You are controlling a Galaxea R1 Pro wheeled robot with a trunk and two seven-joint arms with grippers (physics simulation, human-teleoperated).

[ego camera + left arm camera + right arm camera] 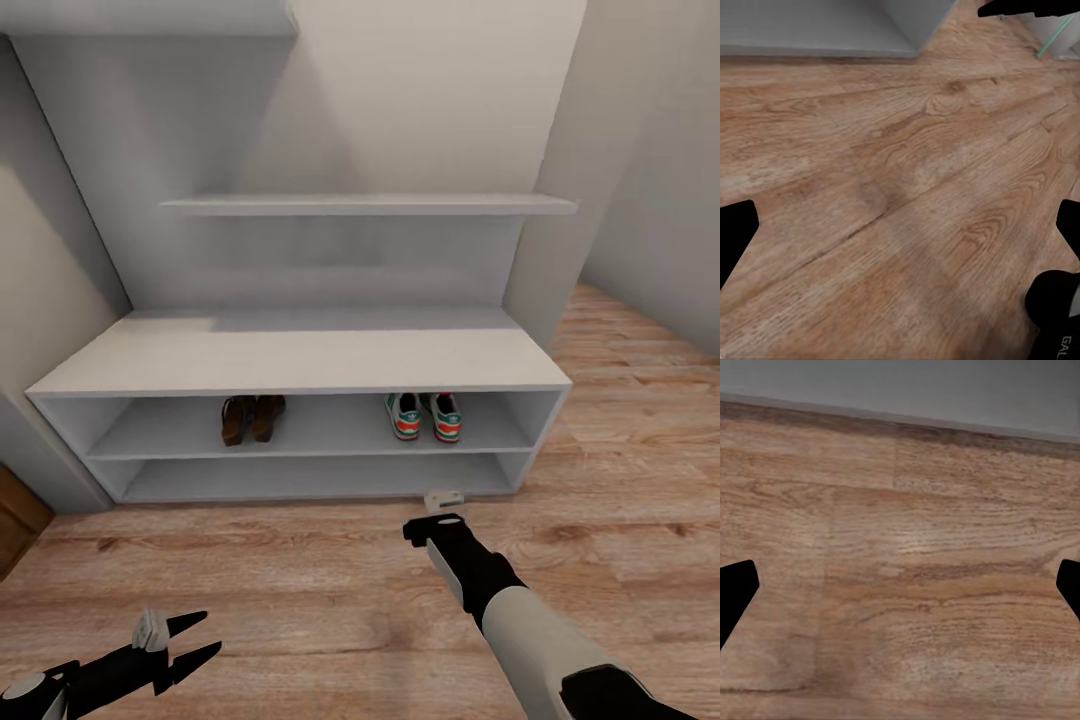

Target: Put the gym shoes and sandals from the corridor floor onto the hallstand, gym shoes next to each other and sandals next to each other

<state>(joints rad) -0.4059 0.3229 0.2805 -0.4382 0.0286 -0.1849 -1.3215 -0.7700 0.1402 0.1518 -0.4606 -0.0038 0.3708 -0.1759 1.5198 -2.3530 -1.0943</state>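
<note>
The two white lace-up gym shoes with green stripes and red-orange heel patches are sitting side by side, heels outward, on the upper shelf of the low light-grey open-fronted hallstand, toward its right end. The two small brown leather sandals are standing together on the same shelf, left of centre, well apart from the sneakers. The lower shelf and the broad flat top are lying bare. Judging by looks, the sneakers are light with soft uppers and stiffer soles, best gripped across the heel collar; the sandals are lighter and floppier, best taken by the sole edge. The task is looking finished. The right gripper is hovering over the light brown plank floor near the rack's foot, jaws spread and empty. The left gripper is hanging low, jaws parted, holding nothing.
</note>
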